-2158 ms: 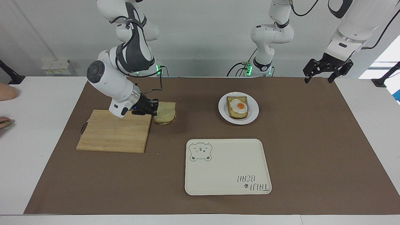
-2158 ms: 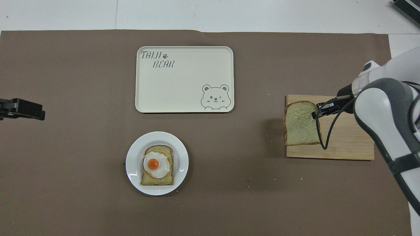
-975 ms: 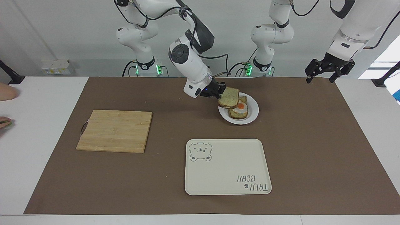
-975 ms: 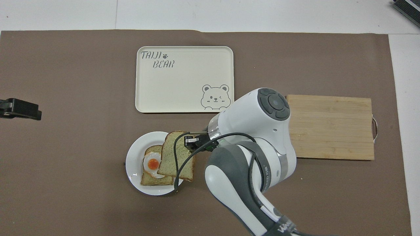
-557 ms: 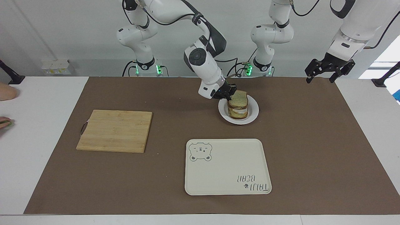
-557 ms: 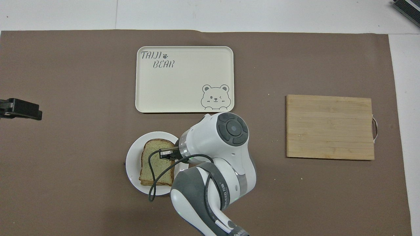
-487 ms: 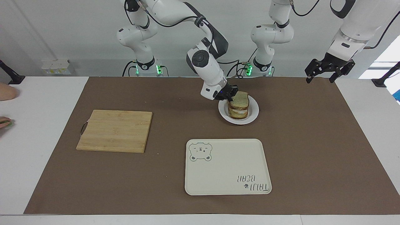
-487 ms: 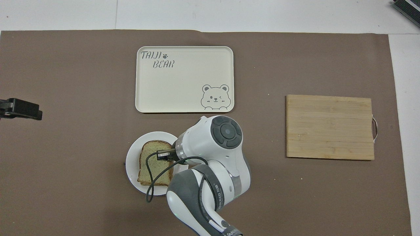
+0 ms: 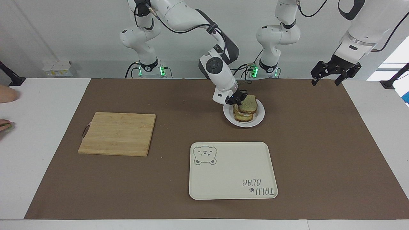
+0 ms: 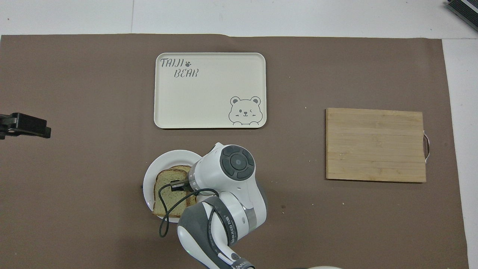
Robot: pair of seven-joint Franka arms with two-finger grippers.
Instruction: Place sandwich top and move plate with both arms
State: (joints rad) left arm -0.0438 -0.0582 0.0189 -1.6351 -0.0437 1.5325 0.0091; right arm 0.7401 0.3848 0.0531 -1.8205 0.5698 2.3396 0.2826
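My right jaws (image 9: pixel 238 98) are clamped on one edge of the plain slice of pale speckled bread with a brown crust (image 9: pixel 248 103), gripping it over the small round white plate (image 9: pixel 259 115). In the facing view the slice sits tilted and a little askew above the lower bread slice (image 9: pixel 243 117), overhanging it toward my left arm's end of the tabletop; I cannot tell whether the two touch. In the overhead view my right arm's white wrist covers part of the plate (image 10: pixel 149 186), and the top slice (image 10: pixel 164 190) shows beside it.

My left jaws (image 9: pixel 332 74) hang spread open, holding nothing, up over the edge of the brown mat (image 9: pixel 335 143) at my left arm's end of the tabletop, well apart from the plate; that arm is starting to move.

The cream rectangular tray with a bear drawing (image 9: pixel 232 171) lies farther from me than the plate. The wooden cutting board (image 9: pixel 117 133) lies toward my right arm's end.
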